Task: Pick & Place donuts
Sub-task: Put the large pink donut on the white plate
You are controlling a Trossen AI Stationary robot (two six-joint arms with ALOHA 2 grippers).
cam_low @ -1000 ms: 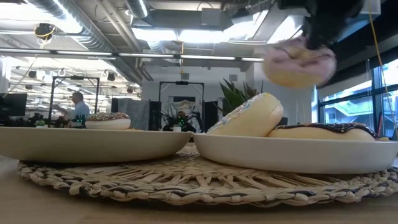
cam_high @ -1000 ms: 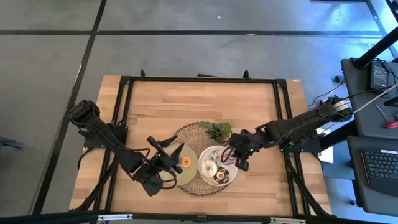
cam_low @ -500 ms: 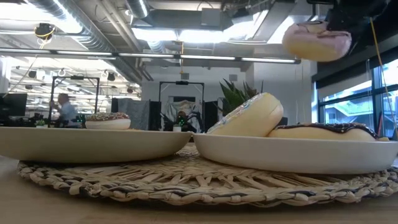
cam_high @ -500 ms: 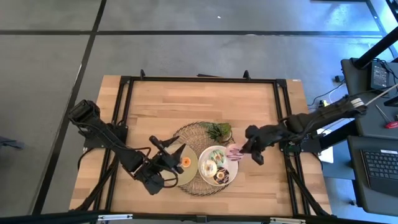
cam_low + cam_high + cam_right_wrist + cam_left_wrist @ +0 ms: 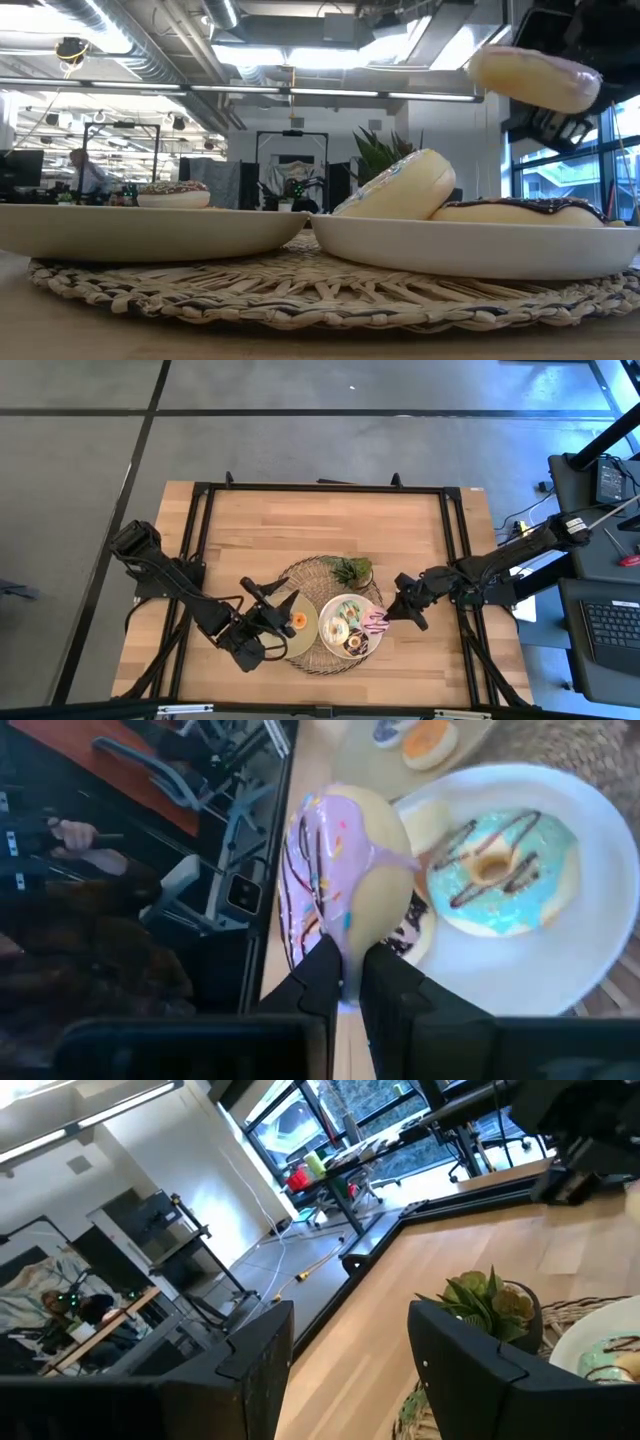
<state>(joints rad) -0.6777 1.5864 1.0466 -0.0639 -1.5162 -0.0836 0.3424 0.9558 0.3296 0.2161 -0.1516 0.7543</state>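
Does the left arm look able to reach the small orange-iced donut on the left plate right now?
Probably yes: the left claw is open well above the orange-iced donut's plate, with nothing between; the right claw holds a pink donut elsewhere.

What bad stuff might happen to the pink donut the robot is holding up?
The right gripper pinches only the edge of the pink donut, so it might slip out and fall. The white plate below already holds a blue-iced donut and others, so a drop there might land on one, bounce or roll off onto the woven mat.
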